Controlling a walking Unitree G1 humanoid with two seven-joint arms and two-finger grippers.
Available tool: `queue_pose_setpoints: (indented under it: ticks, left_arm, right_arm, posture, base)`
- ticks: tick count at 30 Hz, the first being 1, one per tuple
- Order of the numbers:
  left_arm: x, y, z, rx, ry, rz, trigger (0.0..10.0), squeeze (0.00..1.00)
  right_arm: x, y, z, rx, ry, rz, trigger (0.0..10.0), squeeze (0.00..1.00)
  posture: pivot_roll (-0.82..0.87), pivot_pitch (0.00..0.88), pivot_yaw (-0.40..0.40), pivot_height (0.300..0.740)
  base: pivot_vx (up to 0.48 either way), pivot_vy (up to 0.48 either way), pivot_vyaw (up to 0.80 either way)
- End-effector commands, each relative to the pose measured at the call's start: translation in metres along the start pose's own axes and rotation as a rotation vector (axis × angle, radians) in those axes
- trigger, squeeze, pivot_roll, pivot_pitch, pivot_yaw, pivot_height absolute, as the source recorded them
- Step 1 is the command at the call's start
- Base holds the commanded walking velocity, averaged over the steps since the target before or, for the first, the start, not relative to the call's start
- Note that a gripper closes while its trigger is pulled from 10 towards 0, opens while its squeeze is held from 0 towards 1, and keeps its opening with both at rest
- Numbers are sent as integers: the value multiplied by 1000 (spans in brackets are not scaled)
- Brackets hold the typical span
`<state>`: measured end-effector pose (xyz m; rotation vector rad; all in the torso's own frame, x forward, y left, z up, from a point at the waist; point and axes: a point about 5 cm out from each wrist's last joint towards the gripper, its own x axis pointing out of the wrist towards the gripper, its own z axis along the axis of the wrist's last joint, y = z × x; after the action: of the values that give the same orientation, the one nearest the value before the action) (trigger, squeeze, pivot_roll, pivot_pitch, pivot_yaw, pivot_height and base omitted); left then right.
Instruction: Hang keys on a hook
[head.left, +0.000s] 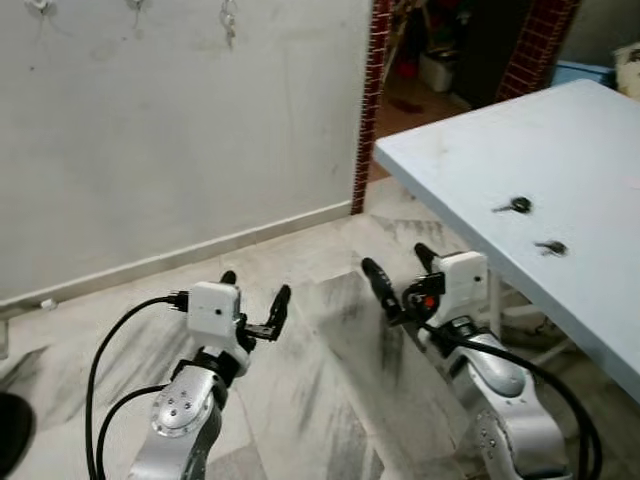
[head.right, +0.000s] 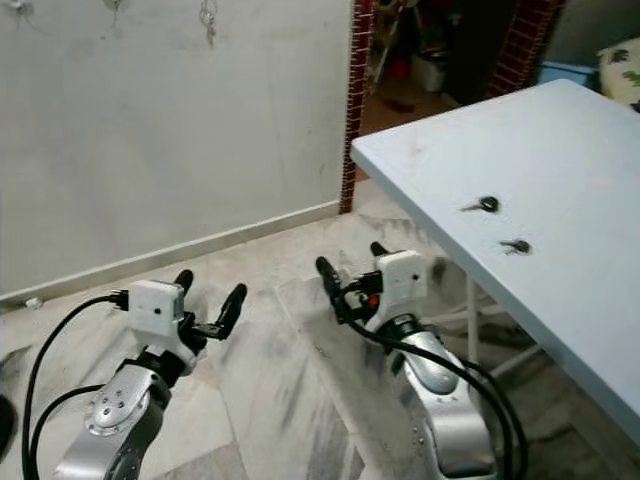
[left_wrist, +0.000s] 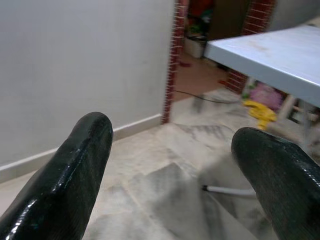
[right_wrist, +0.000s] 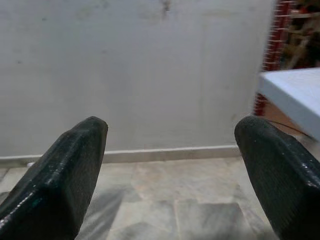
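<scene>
While both arms were held a little above table height over the grey-veined marble floor (head.left: 330, 400), the left eye view showed the left gripper (head.left: 256, 296) with its two long black fingers spread and nothing between them, and the right gripper (head.left: 400, 268) likewise spread and empty. To the robot's right stood a smooth pale-blue table (head.left: 560, 140) with a rounded corner. Two small dark keys lay flat on it, well apart from both grippers: the far key (head.left: 517, 206) with a round head, and the near key (head.left: 551, 248) just beside it toward the robot. High on the matte, scuffed white wall (head.left: 180, 130) a bunch of keys (head.left: 229, 22) hung from a hook, with two more small hooks (head.left: 135, 8) to its left. A column of red brick (head.left: 370, 100) edged the doorway.

The right eye view gave the same layout from a slightly shifted angle.

In the left wrist view, the glossy, rounded black fingertips (left_wrist: 75, 170) stood wide apart, framing the marble floor, the brick edge and the table's top and front edge.

In the right wrist view, the textured fingertips (right_wrist: 65, 165) were also parted, facing the plain wall and its pale skirting (right_wrist: 165, 152).
</scene>
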<state>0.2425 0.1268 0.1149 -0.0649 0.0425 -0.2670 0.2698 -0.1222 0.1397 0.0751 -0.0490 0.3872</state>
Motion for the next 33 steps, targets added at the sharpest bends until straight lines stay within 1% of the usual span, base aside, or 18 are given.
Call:
queue_pose_setpoints:
  ticks: [1, 10, 17, 22, 33]
  left_arm:
    - [-1, 4, 0, 4, 2, 8, 10000, 0]
    - [-1, 3, -2, -6, 11, 13, 10000, 0]
    - [-1, 4, -2, 6, 7, 19, 10000, 0]
    - [-1, 3, -1, -3, 0, 8, 10000, 0]
    - [-2, 2, -1, -9, -1, -3, 10000, 0]
  right_arm:
    - [3, 5, 1, -3, -7, 19, 10000, 0]
    - [3, 6, 2, -3, -8, 19, 10000, 0]
    - [3, 6, 1, -4, -8, 19, 10000, 0]
    - [3, 5, 1, -5, -9, 21, 10000, 0]
    - [3, 6, 1, -5, -8, 22, 10000, 0]
  posture:
    - [8, 73, 26, 740]
    - [7, 72, 28, 740]
    - [9, 68, 27, 740]
    - [10, 67, 25, 740]
    - [11, 69, 27, 740]
  base:
    - [401, -259, 0]
    - [384, -250, 0]
    - [0, 0, 0]
    - [0, 0, 0]
    - [0, -398, 0]
